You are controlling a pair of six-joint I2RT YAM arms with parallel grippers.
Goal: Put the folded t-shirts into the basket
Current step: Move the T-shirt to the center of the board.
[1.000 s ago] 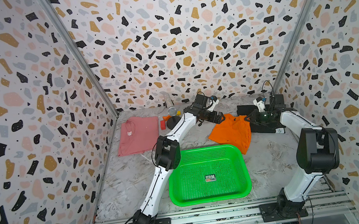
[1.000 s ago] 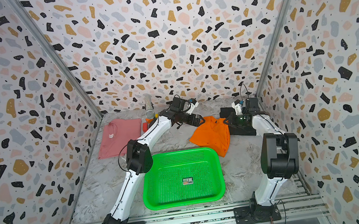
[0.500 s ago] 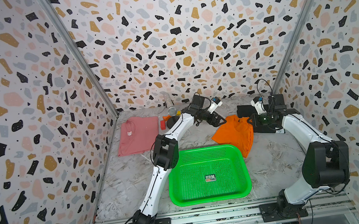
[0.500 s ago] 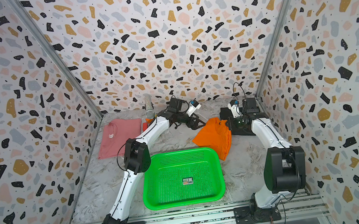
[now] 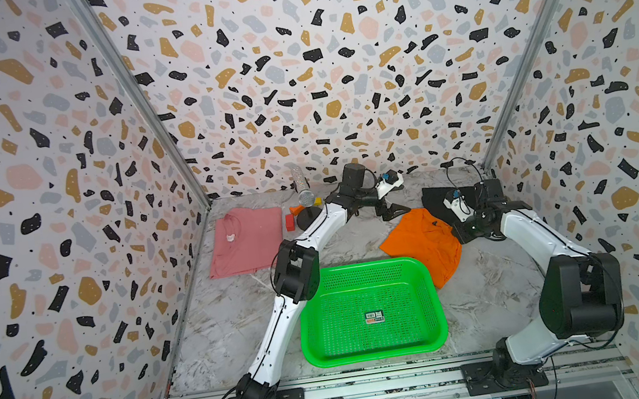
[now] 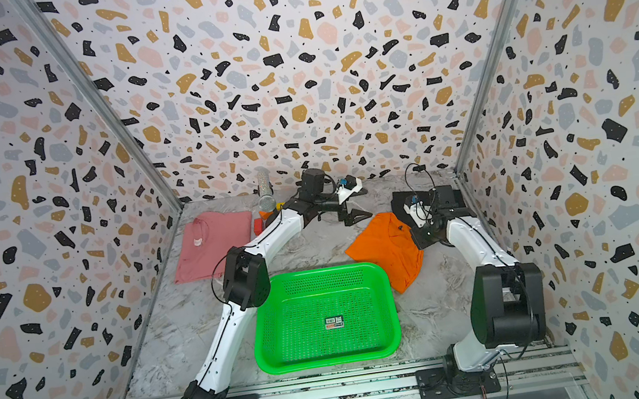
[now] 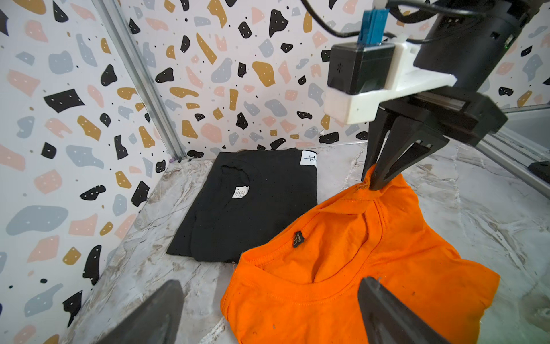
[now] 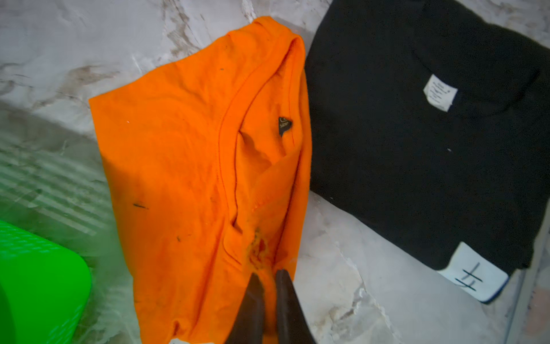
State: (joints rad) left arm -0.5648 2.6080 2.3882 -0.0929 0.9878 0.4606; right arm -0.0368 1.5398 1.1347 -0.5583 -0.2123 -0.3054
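Right hand [image 8: 269, 277] pinches the bright orange folded t-shirt [image 8: 178, 163] (near its collar); left hand [image 5: 394, 212] gapes open beside it.

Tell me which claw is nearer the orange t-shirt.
Right. The right claw is shut on the orange t-shirt at its neck edge; the left claw hangs open beside its far corner, gripping nothing.

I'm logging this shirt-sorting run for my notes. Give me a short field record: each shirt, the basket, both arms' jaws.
basket: no shirts inside, only a sticker
orange t-shirt: beside the basket, one edge pinched
black t-shirt: flat, far right corner
pink t-shirt: flat, far left
left gripper: jaws open, empty
right gripper: jaws shut on the orange t-shirt
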